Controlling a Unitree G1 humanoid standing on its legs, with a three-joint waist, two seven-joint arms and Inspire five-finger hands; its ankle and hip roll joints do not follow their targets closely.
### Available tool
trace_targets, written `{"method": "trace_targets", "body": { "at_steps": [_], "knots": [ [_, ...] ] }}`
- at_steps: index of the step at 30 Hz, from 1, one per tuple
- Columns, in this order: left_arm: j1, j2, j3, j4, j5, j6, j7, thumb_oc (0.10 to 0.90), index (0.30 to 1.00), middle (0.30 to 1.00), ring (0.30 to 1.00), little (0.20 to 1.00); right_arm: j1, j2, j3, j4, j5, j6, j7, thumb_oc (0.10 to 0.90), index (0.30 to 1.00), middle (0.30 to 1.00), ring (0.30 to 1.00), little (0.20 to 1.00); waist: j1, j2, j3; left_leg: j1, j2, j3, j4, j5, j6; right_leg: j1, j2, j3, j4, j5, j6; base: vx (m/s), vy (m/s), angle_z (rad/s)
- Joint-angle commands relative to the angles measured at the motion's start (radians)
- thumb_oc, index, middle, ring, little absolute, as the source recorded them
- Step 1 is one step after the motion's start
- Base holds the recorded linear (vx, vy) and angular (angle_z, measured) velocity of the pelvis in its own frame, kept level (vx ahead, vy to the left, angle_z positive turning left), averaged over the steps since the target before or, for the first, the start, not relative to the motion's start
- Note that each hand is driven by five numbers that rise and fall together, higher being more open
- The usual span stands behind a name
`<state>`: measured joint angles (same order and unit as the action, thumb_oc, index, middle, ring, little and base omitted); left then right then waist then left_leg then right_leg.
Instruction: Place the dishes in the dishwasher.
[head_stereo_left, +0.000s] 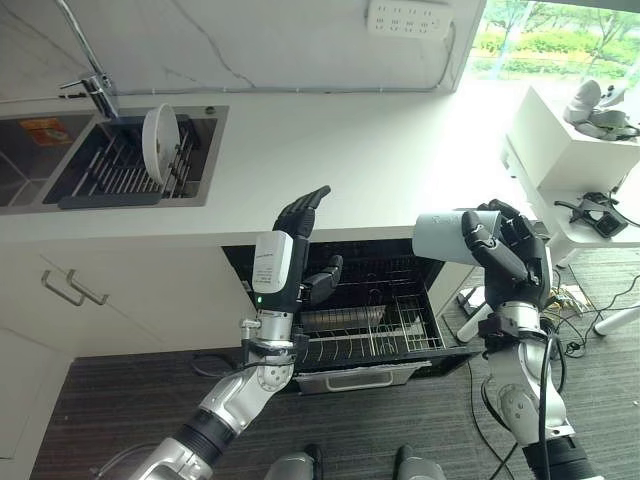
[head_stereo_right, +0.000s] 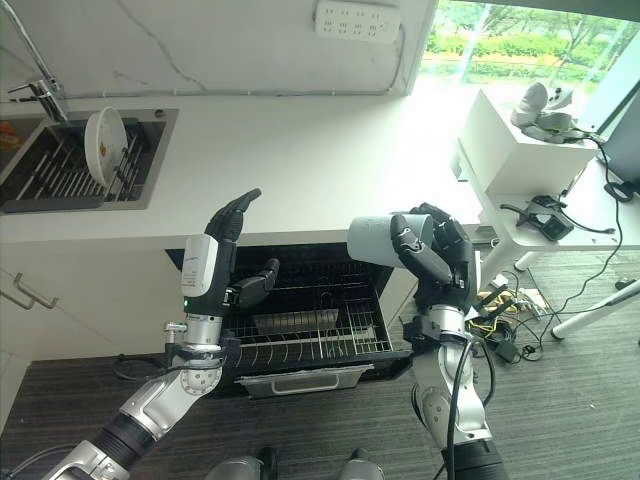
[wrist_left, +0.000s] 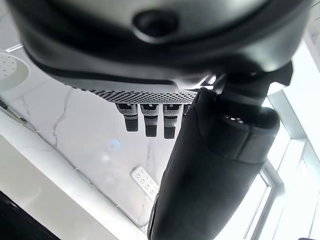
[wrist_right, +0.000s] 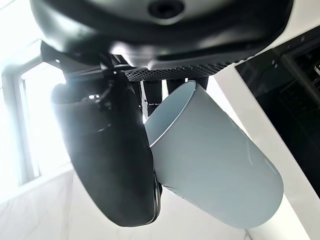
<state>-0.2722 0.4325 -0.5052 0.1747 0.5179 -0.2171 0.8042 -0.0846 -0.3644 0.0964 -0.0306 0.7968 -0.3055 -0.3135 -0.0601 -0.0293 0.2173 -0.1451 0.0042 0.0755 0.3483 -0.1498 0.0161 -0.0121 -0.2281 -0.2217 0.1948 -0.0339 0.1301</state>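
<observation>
The right hand (head_stereo_left: 510, 255) is curling its fingers and thumb round a pale cup (head_stereo_left: 452, 236), holding it on its side at the right of the frame, above the right edge of the open dishwasher (head_stereo_left: 350, 300). The left hand (head_stereo_left: 300, 225) is standing upright at centre frame with fingers straight and spread, holding nothing, just in front of the surface (head_stereo_left: 350, 150).

Below both hands the rack (head_stereo_left: 365, 335) is pulled out, and I am making out no plates or cups in it, though part of it is hidden behind the left hand. So I am judging the task barely begun: the cup is not yet set down, and a white plate (head_stereo_left: 159, 143) is waiting on edge in the sink (head_stereo_left: 120, 165) at upper left.

As for writing, a white panel on the left hand is carrying small print, too small to read. An orange sticker (head_stereo_left: 43, 130) is lying in the sink, unreadable too.
</observation>
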Motion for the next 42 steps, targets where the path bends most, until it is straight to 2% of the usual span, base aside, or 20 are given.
{"method": "trace_targets", "body": {
  "at_steps": [1,6,9,11,12,14,16,17,19,20,23,25,26,27,28,29,32,37,42],
  "knots": [
    [-0.043,0.016,0.015,-0.116,0.014,-0.037,0.054,0.8,0.9,0.9,0.9,0.9,-0.096,-0.037,-0.047,-0.053,0.013,-0.147,0.051,0.4,0.3,0.3,0.3,0.3,0.011,0.006,-0.071,0.102,0.098,0.083,-0.048,-0.115,-0.034,-0.043,0.021,0.059,0.105,-0.154,0.036,0.0,-0.002,-0.03],
    [-0.04,0.021,0.022,-0.122,0.009,-0.033,0.046,0.8,0.9,0.9,0.9,0.9,-0.086,-0.033,-0.048,-0.038,0.035,-0.154,0.07,0.4,0.3,0.3,0.3,0.3,0.008,0.008,-0.071,0.103,0.098,0.085,-0.048,-0.114,-0.035,-0.043,0.022,0.061,0.105,-0.154,0.036,0.01,-0.003,-0.05],
    [-0.031,0.022,0.026,-0.126,-0.013,-0.035,0.011,0.8,0.9,0.9,0.9,0.9,-0.079,-0.029,-0.039,-0.04,0.028,-0.132,0.087,0.4,0.3,0.3,0.3,0.3,0.007,0.01,-0.072,0.103,0.098,0.086,-0.048,-0.113,-0.035,-0.043,0.022,0.061,0.105,-0.155,0.035,0.01,0.0,-0.01],
    [-0.024,0.027,0.028,-0.128,-0.053,-0.069,-0.065,0.8,0.9,0.9,0.9,0.9,-0.074,-0.029,-0.039,-0.04,0.026,-0.103,0.095,0.4,0.3,0.3,0.3,0.3,0.006,0.012,-0.072,0.102,0.099,0.087,-0.048,-0.113,-0.036,-0.043,0.022,0.06,0.105,-0.156,0.035,0.0,0.0,0.0],
    [-0.014,0.034,0.023,-0.128,-0.061,-0.117,-0.127,0.8,0.9,0.9,0.9,0.9,-0.066,-0.028,-0.037,-0.034,0.032,-0.077,0.106,0.4,0.3,0.3,0.3,0.3,0.004,0.014,-0.073,0.1,0.099,0.089,-0.048,-0.112,-0.037,-0.045,0.023,0.06,0.105,-0.156,0.035,0.0,0.0,0.0],
    [0.002,0.046,0.026,-0.133,-0.084,-0.132,-0.166,0.8,0.9,0.9,0.9,0.9,-0.059,-0.026,-0.038,-0.017,0.036,-0.052,0.118,0.4,0.3,0.3,0.3,0.3,0.005,0.016,-0.072,0.098,0.101,0.09,-0.048,-0.109,-0.039,-0.047,0.02,0.056,0.105,-0.155,0.035,0.01,0.005,-0.02],
    [0.015,0.057,0.029,-0.126,-0.134,-0.158,-0.192,0.8,0.9,0.9,0.9,0.9,-0.054,-0.025,-0.033,-0.003,0.039,-0.042,0.12,0.4,0.3,0.3,0.3,0.3,0.005,0.018,-0.072,0.097,0.102,0.092,-0.048,-0.108,-0.04,-0.047,0.02,0.054,0.105,-0.155,0.034,0.0,0.0,0.0],
    [0.041,0.066,0.041,-0.128,-0.174,-0.22,-0.236,0.8,0.9,0.9,0.9,0.9,-0.045,-0.018,-0.035,0.028,0.041,-0.036,0.136,0.4,0.3,0.3,0.3,0.3,0.011,0.022,-0.071,0.095,0.103,0.091,-0.048,-0.105,-0.041,-0.046,0.018,0.048,0.105,-0.156,0.034,0.0,0.0,0.0],
    [0.057,0.07,0.052,-0.137,-0.212,-0.241,-0.275,0.8,0.9,0.9,0.9,0.9,-0.04,-0.011,-0.036,0.046,0.035,-0.033,0.143,0.4,0.3,0.3,0.3,0.3,0.016,0.024,-0.071,0.092,0.104,0.089,-0.048,-0.104,-0.042,-0.045,0.016,0.042,0.105,-0.157,0.033,0.0,0.0,0.0],
    [0.074,0.074,0.061,-0.143,-0.256,-0.274,-0.324,0.8,0.9,0.9,0.9,0.9,-0.038,-0.006,-0.035,0.055,0.029,-0.033,0.142,0.4,0.3,0.3,0.3,0.3,0.02,0.025,-0.07,0.09,0.105,0.089,-0.048,-0.103,-0.043,-0.045,0.014,0.037,0.105,-0.157,0.032,0.0,0.0,0.0],
    [0.112,0.084,0.073,-0.169,-0.265,-0.324,-0.395,0.8,0.9,0.9,0.9,0.9,-0.034,-0.001,-0.04,0.071,0.027,-0.036,0.15,0.4,0.3,0.3,0.3,0.3,0.029,0.028,-0.067,0.084,0.106,0.086,-0.048,-0.099,-0.045,-0.046,0.01,0.026,0.105,-0.157,0.032,0.0,-0.017,0.1],
    [0.163,0.098,0.083,-0.198,-0.343,-0.342,-0.527,0.8,0.9,0.9,0.9,0.9,-0.031,-0.002,-0.044,0.087,0.031,-0.043,0.158,0.4,0.3,0.3,0.3,0.3,0.041,0.033,-0.064,0.077,0.106,0.079,-0.048,-0.096,-0.048,-0.046,0.006,0.01,0.105,-0.159,0.031,0.0,-0.011,0.21],
    [0.191,0.097,0.076,-0.181,-0.421,-0.247,-0.645,0.8,0.9,0.9,0.9,0.9,-0.032,-0.002,-0.041,0.105,0.029,-0.042,0.177,0.4,0.3,0.3,0.3,0.3,0.046,0.037,-0.063,0.073,0.109,0.077,-0.048,-0.093,-0.052,-0.043,0.005,0.0,0.105,-0.161,0.031,0.03,-0.009,0.22],
    [0.206,0.097,0.06,-0.125,-0.453,-0.187,-0.691,0.8,0.9,0.9,0.9,0.9,-0.034,-0.007,-0.04,0.114,0.027,-0.031,0.192,0.4,0.3,0.3,0.3,0.3,0.047,0.039,-0.064,0.072,0.11,0.075,-0.048,-0.091,-0.054,-0.042,0.006,-0.004,0.105,-0.164,0.029,0.07,-0.01,0.3],
    [0.232,0.103,0.044,-0.058,-0.432,-0.172,-0.727,0.8,0.9,0.9,0.9,0.9,-0.039,-0.023,-0.039,0.128,0.01,-0.01,0.206,0.4,0.3,0.3,0.3,0.3,0.053,0.041,-0.064,0.071,0.11,0.071,-0.048,-0.088,-0.056,-0.039,0.008,-0.009,0.105,-0.166,0.027,0.1,-0.004,0.28],
    [0.246,0.118,0.029,-0.031,-0.397,-0.179,-0.72,0.8,0.9,0.9,0.9,0.9,-0.051,-0.033,-0.028,0.158,-0.007,0.009,0.199,0.4,0.3,0.3,0.3,0.3,0.06,0.044,-0.062,0.07,0.111,0.068,-0.048,-0.083,-0.058,-0.036,0.009,-0.015,0.105,-0.168,0.024,0.13,0.002,0.24],
    [0.248,0.145,0.011,-0.004,-0.335,-0.174,-0.731,0.8,0.9,0.9,0.9,0.9,-0.08,-0.044,-0.005,0.246,-0.061,0.003,0.189,0.4,0.3,0.3,0.3,0.3,0.078,0.052,-0.058,0.067,0.114,0.057,-0.048,-0.074,-0.061,-0.024,0.011,-0.029,0.105,-0.171,0.017,0.1,-0.006,0.3],
    [0.217,0.192,-0.003,-0.012,-0.302,-0.16,-0.743,0.8,0.9,0.9,0.9,0.9,-0.145,-0.099,0.009,0.338,-0.152,0.041,0.195,0.4,0.3,0.3,0.3,0.3,0.107,0.069,-0.036,0.05,0.115,0.022,-0.048,-0.058,-0.065,-0.008,0.02,-0.056,0.105,-0.175,0.002,0.07,-0.005,0.19],
    [0.182,0.23,0.001,-0.041,-0.289,-0.179,-0.752,0.8,0.9,0.9,0.9,0.9,-0.209,-0.167,0.003,0.428,-0.207,0.076,0.199,0.4,0.3,0.3,0.3,0.3,0.13,0.091,0.001,0.011,0.106,-0.018,-0.048,-0.036,-0.072,-0.018,0.027,-0.075,0.105,-0.171,-0.011,0.0,0.007,0.28]
  ]
}}
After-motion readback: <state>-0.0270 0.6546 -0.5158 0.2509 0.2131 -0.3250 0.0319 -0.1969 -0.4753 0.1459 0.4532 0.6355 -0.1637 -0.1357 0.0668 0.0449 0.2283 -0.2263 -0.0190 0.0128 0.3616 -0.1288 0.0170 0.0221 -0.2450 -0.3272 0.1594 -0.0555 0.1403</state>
